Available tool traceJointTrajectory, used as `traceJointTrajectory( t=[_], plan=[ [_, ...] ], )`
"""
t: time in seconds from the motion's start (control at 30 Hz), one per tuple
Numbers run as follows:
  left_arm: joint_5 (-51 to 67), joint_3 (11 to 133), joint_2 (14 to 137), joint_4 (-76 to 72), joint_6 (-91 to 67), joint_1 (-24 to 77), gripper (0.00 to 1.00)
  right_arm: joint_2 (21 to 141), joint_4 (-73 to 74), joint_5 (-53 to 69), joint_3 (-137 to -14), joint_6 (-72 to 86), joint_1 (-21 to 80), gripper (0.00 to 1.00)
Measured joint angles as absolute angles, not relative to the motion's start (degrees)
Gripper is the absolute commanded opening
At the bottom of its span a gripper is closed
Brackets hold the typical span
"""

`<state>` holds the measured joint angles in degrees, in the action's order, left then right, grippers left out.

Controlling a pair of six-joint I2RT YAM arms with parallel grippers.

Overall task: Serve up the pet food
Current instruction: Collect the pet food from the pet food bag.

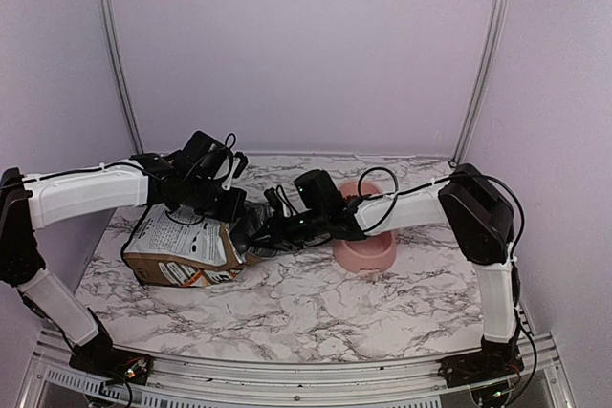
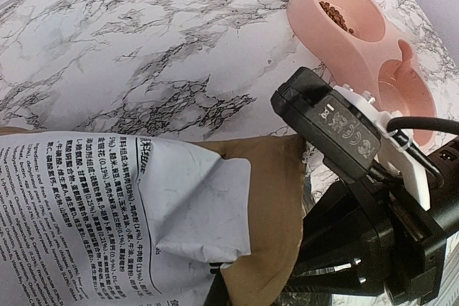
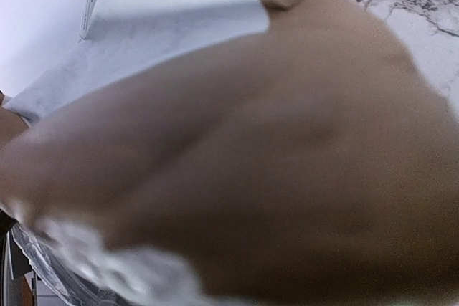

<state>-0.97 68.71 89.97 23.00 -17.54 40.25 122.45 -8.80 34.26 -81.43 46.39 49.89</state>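
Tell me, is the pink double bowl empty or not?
Not empty: brown kibble lies in the far well of the pink double bowl; the near well is partly hidden.

bag (image 3: pixel 287 163): brown blur filling right wrist view
right gripper (image 1: pixel 256 231): tips lost in dark clutter, grip unclear
pink bowl (image 2: pixel 331 51): partly hidden at upper right, left wrist view

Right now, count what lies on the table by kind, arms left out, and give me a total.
Pet food bag: 1
Pink double bowl: 1
Heap of kibble, in one compartment of the bowl: 1
Total: 3
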Motion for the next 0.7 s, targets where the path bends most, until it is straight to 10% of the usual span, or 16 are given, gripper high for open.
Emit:
traceJointTrajectory(
  t=[0.7],
  plan=[
    [-1.2,68.6,89.1,23.1,-17.5,40.0,0.00,116.3,-11.6,35.4,-76.1,48.5,47.9,0.00]
  ],
)
